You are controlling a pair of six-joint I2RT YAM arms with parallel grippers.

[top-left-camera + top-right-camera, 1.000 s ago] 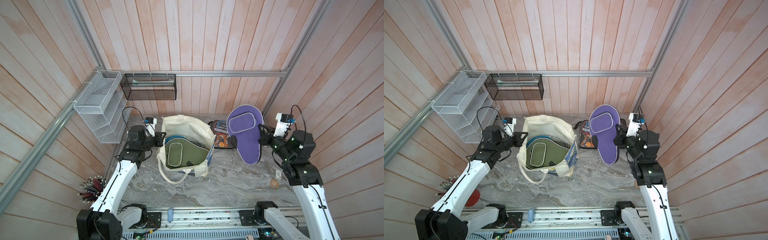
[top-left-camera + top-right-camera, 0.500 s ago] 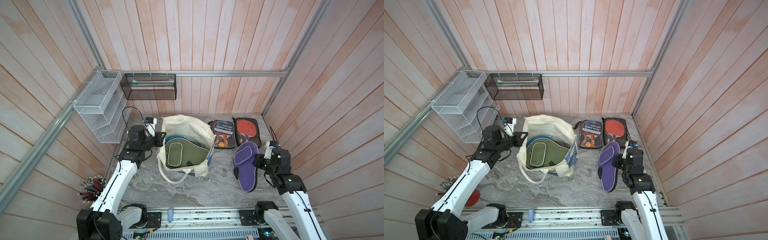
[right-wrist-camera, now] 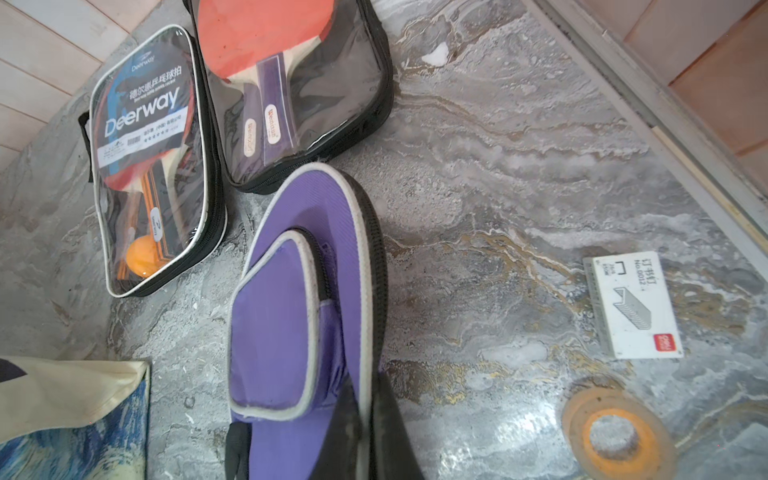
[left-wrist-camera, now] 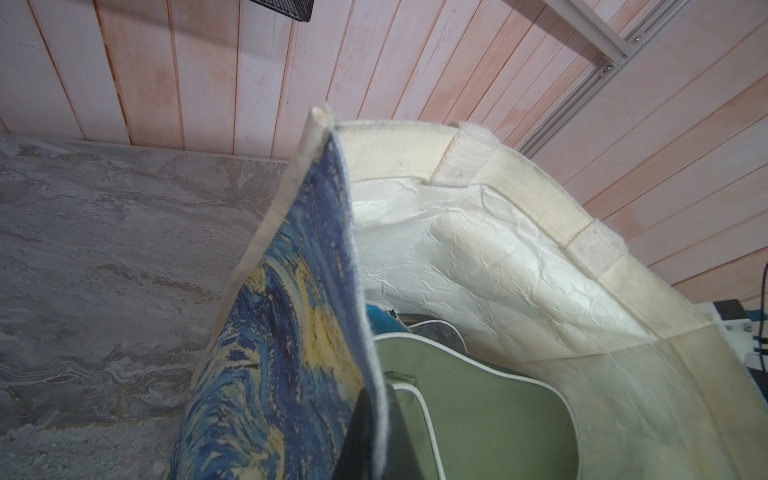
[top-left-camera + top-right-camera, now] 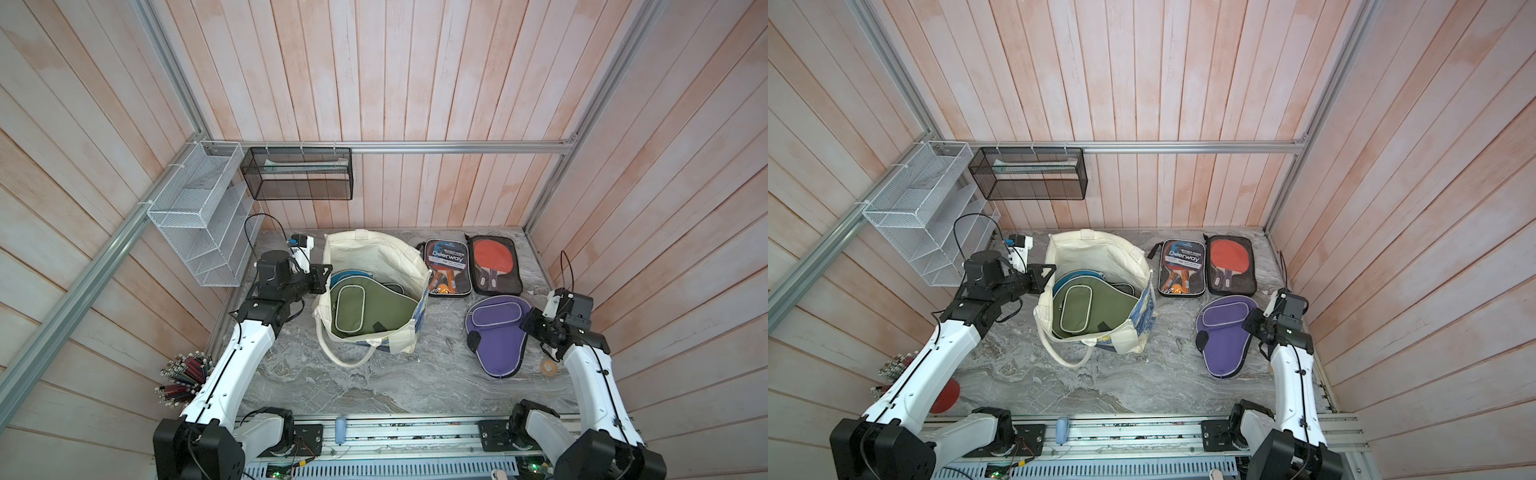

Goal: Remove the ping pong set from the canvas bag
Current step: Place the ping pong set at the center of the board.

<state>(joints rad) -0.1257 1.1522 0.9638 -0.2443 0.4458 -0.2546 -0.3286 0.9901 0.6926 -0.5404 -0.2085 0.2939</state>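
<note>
Left jaws pinch the canvas bag [image 5: 374,253] by its rim; right jaws clench the purple paddle case [image 5: 498,340], which is held tilted above the table [image 5: 374,382].

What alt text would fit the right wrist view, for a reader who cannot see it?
The right claw grips the edge of a purple paddle case held tilted over the marble table. Beyond it lie two clear zipped paddle sets; a staple box, an orange tape roll and a corner of the canvas bag show.

Marble top [image 5: 374,382] w/ canvas bag [image 5: 374,257], purple case [image 5: 498,336], 2 clear cases [image 5: 448,268] [image 5: 494,266], tape [image 5: 549,366]
</note>
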